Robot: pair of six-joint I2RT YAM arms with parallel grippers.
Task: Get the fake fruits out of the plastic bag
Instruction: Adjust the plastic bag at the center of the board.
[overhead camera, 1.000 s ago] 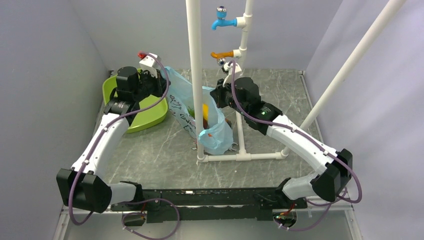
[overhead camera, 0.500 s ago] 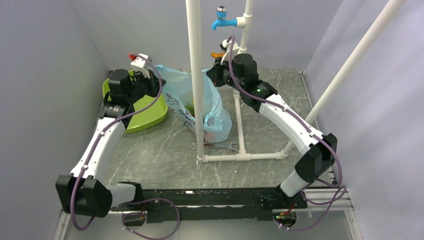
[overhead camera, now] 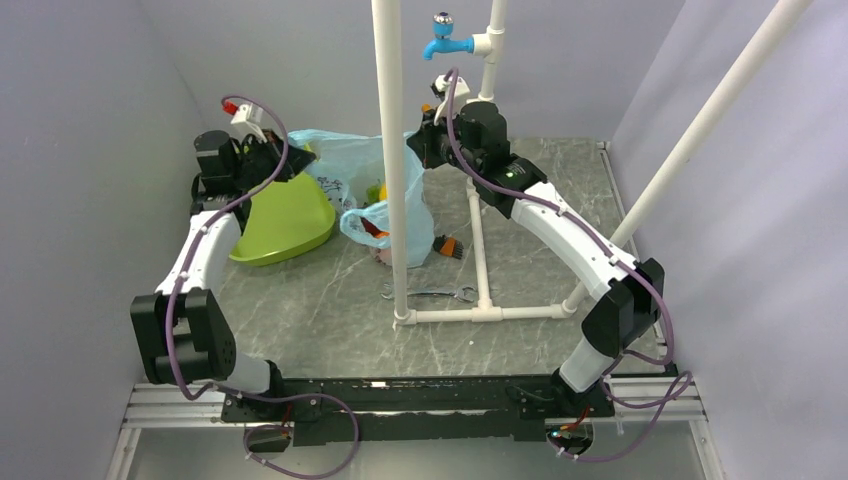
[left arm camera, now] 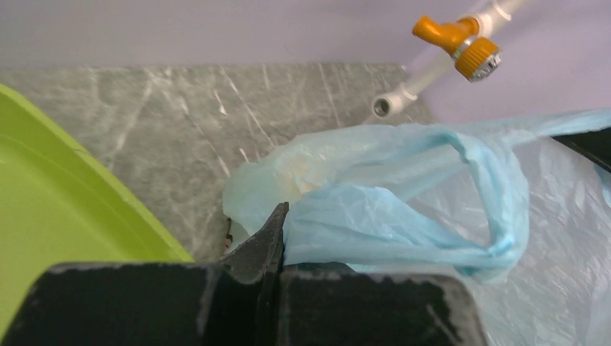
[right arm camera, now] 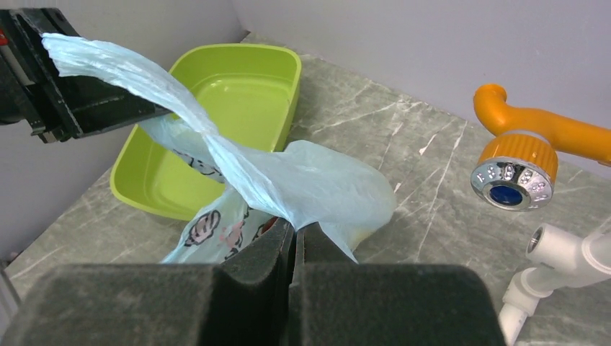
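The right arm has risen and the arms have drawn apart, hoisting the plastic bag (overhead camera: pixel 345 170) off the table beside the lime-green tray (overhead camera: pixel 290 215), with the left gripper (left arm camera: pixel 277 216) and right gripper (right arm camera: pixel 294 234) each pinched tight on its film, while the fake fruits (overhead camera: pixel 378 192) still show inside, seemingly none out.

bag (overhead camera: pixel 345 165): one
tray (overhead camera: pixel 285 215): one
taps: two, a blue tap (overhead camera: pixel 441 46) and an orange tap (right arm camera: pixel 529 133)
wrench (overhead camera: pixel 432 293): one
orange-and-black item (overhead camera: pixel 449 246): one
fruits (overhead camera: pixel 379 192): inside the bag, number cannot be told
arms: two, left arm (overhead camera: pixel 205 255) and right arm (overhead camera: pixel 560 225)
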